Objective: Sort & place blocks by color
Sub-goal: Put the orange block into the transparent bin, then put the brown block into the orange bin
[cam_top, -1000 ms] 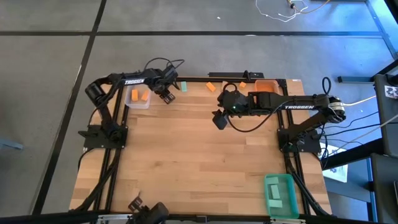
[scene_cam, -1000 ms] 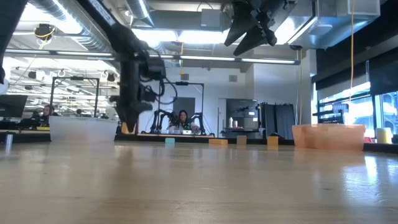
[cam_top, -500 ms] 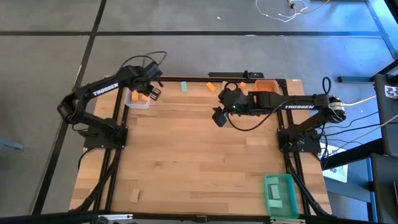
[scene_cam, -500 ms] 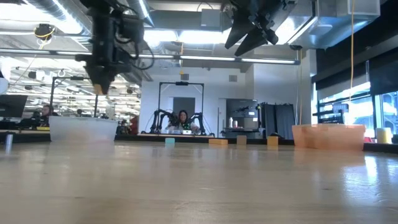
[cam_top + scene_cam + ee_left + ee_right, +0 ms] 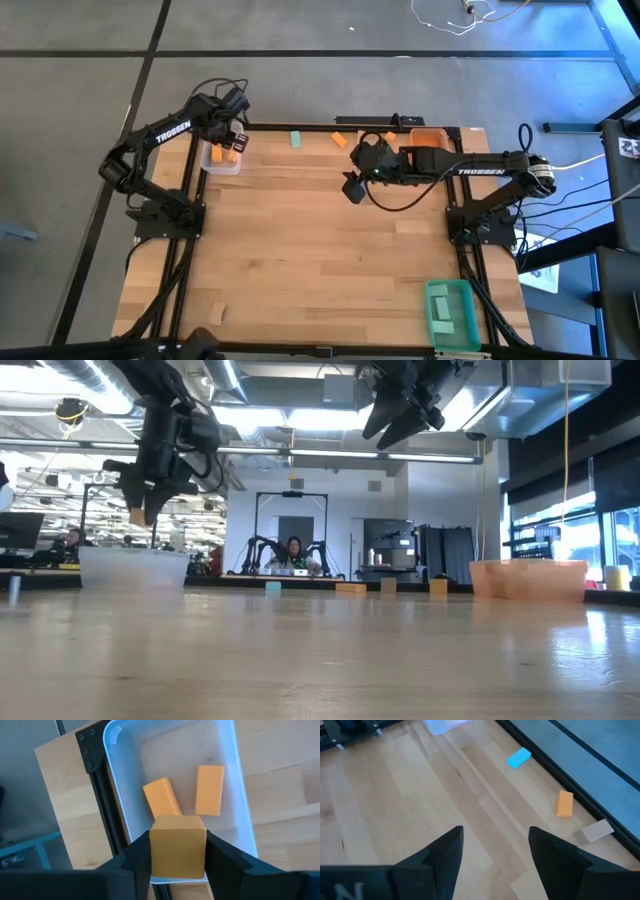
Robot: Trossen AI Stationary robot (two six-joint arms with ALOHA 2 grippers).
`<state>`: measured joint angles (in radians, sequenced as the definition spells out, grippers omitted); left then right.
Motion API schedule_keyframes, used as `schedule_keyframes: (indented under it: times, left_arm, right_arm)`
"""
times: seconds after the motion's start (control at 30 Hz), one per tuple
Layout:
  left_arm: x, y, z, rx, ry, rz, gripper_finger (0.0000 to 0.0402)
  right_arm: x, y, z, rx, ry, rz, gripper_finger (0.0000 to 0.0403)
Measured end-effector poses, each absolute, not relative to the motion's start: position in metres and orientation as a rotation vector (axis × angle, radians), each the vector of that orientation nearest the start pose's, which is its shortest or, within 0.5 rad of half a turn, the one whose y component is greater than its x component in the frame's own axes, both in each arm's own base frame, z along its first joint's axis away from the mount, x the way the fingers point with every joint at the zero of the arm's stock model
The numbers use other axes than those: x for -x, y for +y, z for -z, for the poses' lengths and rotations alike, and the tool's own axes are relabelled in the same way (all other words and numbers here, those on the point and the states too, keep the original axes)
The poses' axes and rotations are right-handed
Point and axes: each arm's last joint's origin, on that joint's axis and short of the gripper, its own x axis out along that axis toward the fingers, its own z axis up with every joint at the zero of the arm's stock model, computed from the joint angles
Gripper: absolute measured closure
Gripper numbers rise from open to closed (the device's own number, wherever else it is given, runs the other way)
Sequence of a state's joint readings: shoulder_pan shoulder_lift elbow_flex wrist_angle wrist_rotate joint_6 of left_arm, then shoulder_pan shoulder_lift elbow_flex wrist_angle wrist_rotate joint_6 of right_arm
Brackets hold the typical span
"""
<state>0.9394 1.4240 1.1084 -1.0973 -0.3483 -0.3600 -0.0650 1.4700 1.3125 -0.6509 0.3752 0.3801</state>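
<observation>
**A:** Orange cube (image 5: 177,845), pinched between the fingers (image 5: 137,857) of the left gripper (image 5: 177,865), pads pressed flat on two opposite faces.

**B:** And where?

**A:** Up in the air, right over the clear bin (image 5: 240,795), above one of its short ends. Well clear of the bin floor in the low view.

**B:** Anything inside the clear bin?

**A:** Two orange blocks (image 5: 162,797) lying flat on the bottom, close together, one square to the bin wall and one slanted.

**B:** Other blocks?

**A:** Strung out along the same table edge as the clear bin. Teal block (image 5: 296,139) nearest to it, though well apart. Orange bar (image 5: 340,141) next, farther from the clear bin. Pale wood block (image 5: 596,831) just past that bar, hard against the table's edge rail. One more pale block (image 5: 216,313) alone at the opposite end of the table, on the clear bin's side.

**B:** Right gripper?

**A:** Right gripper (image 5: 352,188) raised above the bare boards, far from the clear bin, a little inward from the orange bar. Fingers partly open, nothing between them, nothing touched.

**B:** Other bins?

**A:** Orange bin (image 5: 428,135) at the far end of the clear bin's edge, beyond the loose blocks. Green bin (image 5: 450,310) in the corner diagonally across from the clear bin.

**B:** Beyond the table?

**A:** Person (image 5: 294,550) seated far back in the room, seen in the low view.
</observation>
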Motion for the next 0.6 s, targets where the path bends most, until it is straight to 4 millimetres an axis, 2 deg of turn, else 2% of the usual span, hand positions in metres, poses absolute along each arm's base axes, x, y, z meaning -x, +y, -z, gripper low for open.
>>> schedule_keyframes:
  times: [0.13,0.37,0.47,0.6]
  left_arm:
    - [-0.138,0.211,-0.245,0.694,1.285,-1.307,0.0228]
    - [-0.141,0.212,-0.241,0.669,1.328,-1.269,0.0224]
    - [-0.141,0.204,-0.247,0.654,1.329,-1.227,0.0221]
    - [-0.136,0.18,-0.268,0.645,1.304,-1.168,0.022]
  right_arm:
    - [-0.309,-0.031,-0.318,-0.227,0.717,0.561,0.0176]
    - [-0.309,-0.031,-0.318,-0.227,0.718,0.562,0.0176]
    - [-0.309,-0.031,-0.318,-0.229,0.717,0.563,0.0176]
    - [-0.309,-0.031,-0.318,-0.23,0.717,0.563,0.0176]
